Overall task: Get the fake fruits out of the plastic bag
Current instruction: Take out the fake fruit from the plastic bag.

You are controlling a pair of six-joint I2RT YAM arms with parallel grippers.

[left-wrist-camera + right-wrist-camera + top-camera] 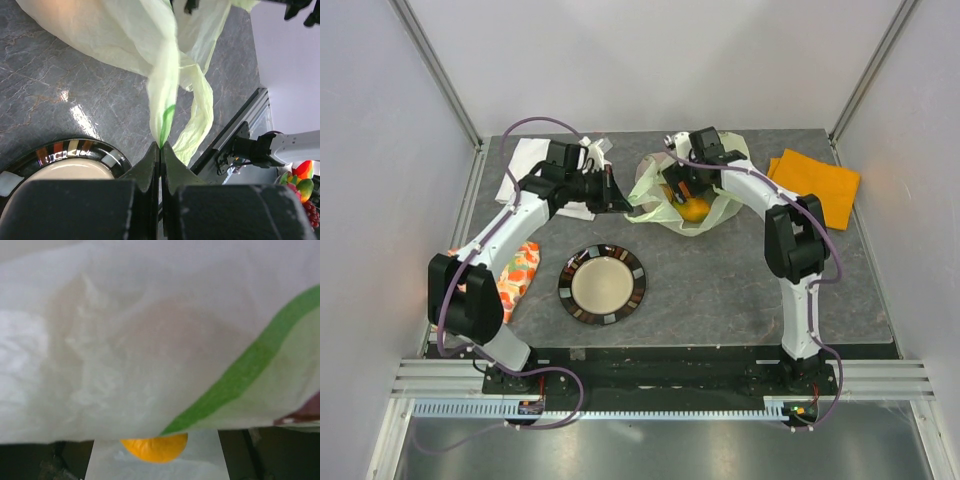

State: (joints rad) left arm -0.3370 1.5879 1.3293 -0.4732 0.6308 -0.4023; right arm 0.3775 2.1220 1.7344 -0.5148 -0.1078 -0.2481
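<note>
The pale-green plastic bag (660, 195) lies crumpled at the back middle of the table. My left gripper (623, 200) is shut on a twisted handle strip of the bag (165, 100), its jaws pressed together at the strip's end (161, 146). My right gripper (682, 188) reaches into the bag's mouth from above. In the right wrist view the bag film (150, 340) fills most of the frame. A yellow-orange fruit (155, 447) shows below it, between my widely spread fingers (62, 460), untouched. The same fruit shows in the top view (695, 210). Other fruits show in the left wrist view.
A dark-rimmed plate (602, 285) sits in front of the bag and shows in the left wrist view (75, 150). A white folded cloth (532, 168) lies back left, a flat orange cloth (817, 182) back right, an orange-floral cloth (516, 275) left.
</note>
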